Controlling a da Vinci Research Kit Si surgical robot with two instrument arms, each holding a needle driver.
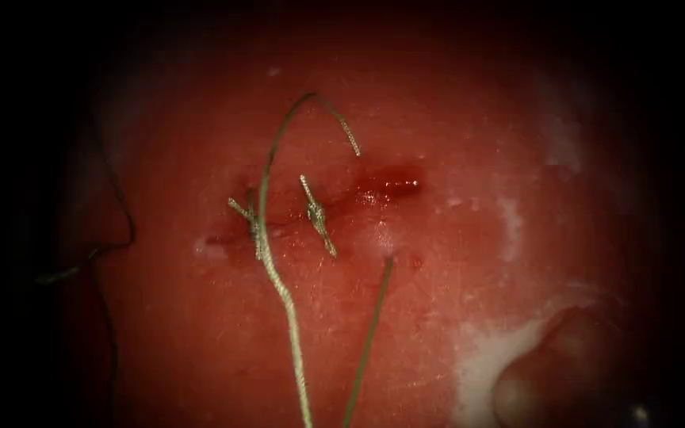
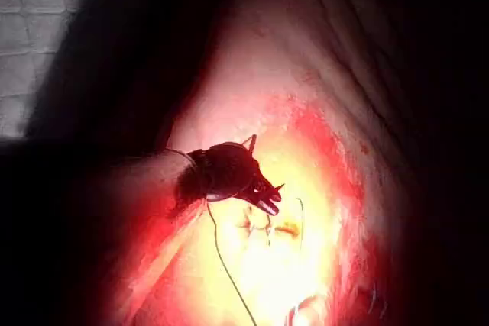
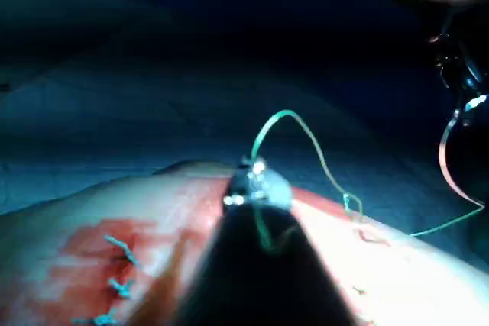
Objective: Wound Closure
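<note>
The tissue (image 1: 438, 261) has a cut (image 1: 382, 186) running across it, wet with red fluid at its right end. Two knotted stitches (image 1: 316, 215) (image 1: 252, 226) close its left part. The thread (image 1: 267, 182) arcs up from beside the open right end, curves down over the left stitch and leaves at the near edge. A second strand (image 1: 370, 333) rises out of the tissue just below the cut. In the right wrist view my right tool (image 3: 256, 179) holds the thread (image 3: 306, 131), which loops up from its tip. My left tool (image 3: 462, 82) holds the curved needle (image 3: 445, 159) near one end, clear of the tissue. The left tool (image 2: 271, 198) hangs off to the side of the cut.
A thin dark thread (image 1: 124, 222) lies along the tissue's left edge. A pale white patch (image 1: 485, 357) and a rounded fold (image 1: 549, 372) sit at the near right. Earlier stitches (image 3: 118, 248) show beside my right tool's shaft. White cloth (image 2: 30, 28) lies beyond the tissue.
</note>
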